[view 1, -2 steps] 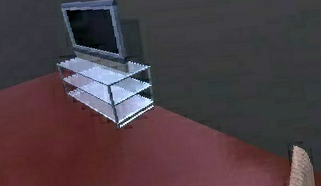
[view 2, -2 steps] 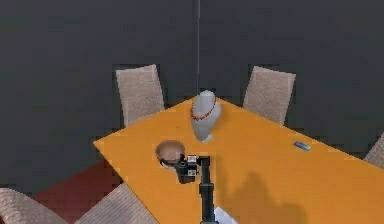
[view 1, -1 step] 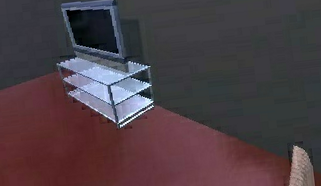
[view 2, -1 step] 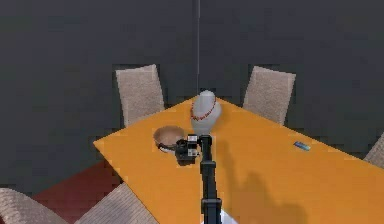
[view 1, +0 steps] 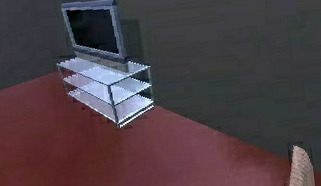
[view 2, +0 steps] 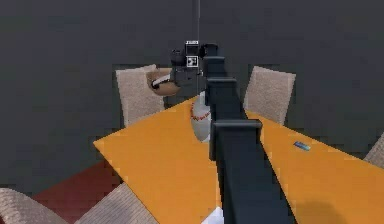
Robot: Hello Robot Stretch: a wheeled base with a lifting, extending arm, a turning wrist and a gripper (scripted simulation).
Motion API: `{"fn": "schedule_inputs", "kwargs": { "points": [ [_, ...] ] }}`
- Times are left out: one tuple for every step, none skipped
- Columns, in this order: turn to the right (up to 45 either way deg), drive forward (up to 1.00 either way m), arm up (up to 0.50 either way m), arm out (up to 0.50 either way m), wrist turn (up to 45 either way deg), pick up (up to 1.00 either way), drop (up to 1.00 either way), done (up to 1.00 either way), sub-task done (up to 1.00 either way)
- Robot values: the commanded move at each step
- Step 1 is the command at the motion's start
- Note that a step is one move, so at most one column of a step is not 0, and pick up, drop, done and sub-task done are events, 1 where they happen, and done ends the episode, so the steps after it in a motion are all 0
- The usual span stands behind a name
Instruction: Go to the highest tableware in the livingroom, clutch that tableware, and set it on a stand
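Probably the brown round bowl (view 2: 158, 82), at nine o'clock of the tool (view 2: 172, 76), is light and brittle; grip its rim. Whether the tool holds it, I cannot tell.

**Dark-walled room, TV corner and dining set**

Plain dark grey walls (view 1: 252, 30), smooth red-brown floor (view 1: 65, 152). Three-shelf glass stand with metal frame (view 1: 110, 87) near the wall, grey flat-screen television (view 1: 93, 30) on top. Orange rectangular table (view 2: 150, 155), beige woven chairs (view 2: 268, 95) around it.

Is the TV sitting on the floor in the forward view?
No, the TV stands on the top shelf of the glass stand, above the floor.
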Motion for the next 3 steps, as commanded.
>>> {"fn": "schedule_inputs", "kwargs": {
  "points": [
    [0.0, 0.0, 0.0, 0.0, -45.0, 0.0, 0.0, 0.0, 0.0],
    [0.0, 0.0, 0.0, 0.0, -45.0, 0.0, 0.0, 0.0, 0.0],
    [0.0, 0.0, 0.0, 0.0, -21.0, 0.0, 0.0, 0.0, 0.0]
  ]
}}
